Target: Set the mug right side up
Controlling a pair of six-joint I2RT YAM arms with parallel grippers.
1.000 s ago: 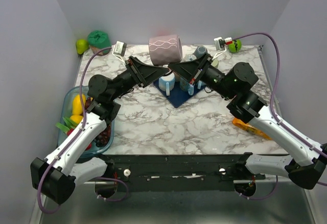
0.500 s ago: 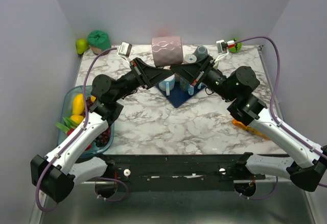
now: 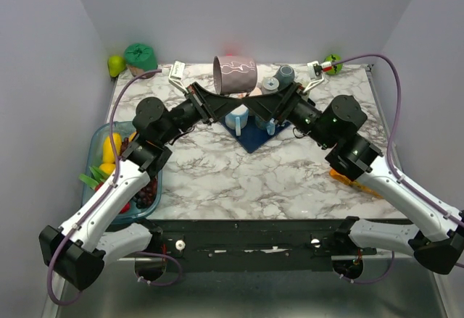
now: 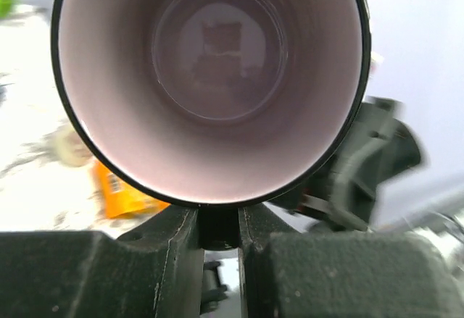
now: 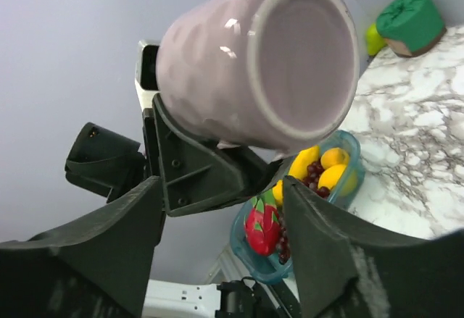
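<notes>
Since a second ago the right claw (image 5: 221,184) has sprung apart, and the mug (image 3: 234,74) still lies sideways, high over the back of the bench (image 3: 290,173). At the bench's left edge, well clear of the work, a tub (image 3: 92,148) holds yellow fruit (image 3: 110,150), grapes (image 3: 145,195) and a red fruit (image 5: 262,227). The empty mug is held by its handle, pinched in the left claw (image 4: 217,220), its base facing the spread right claw. This looks like a handover so it can be set down upright.
</notes>
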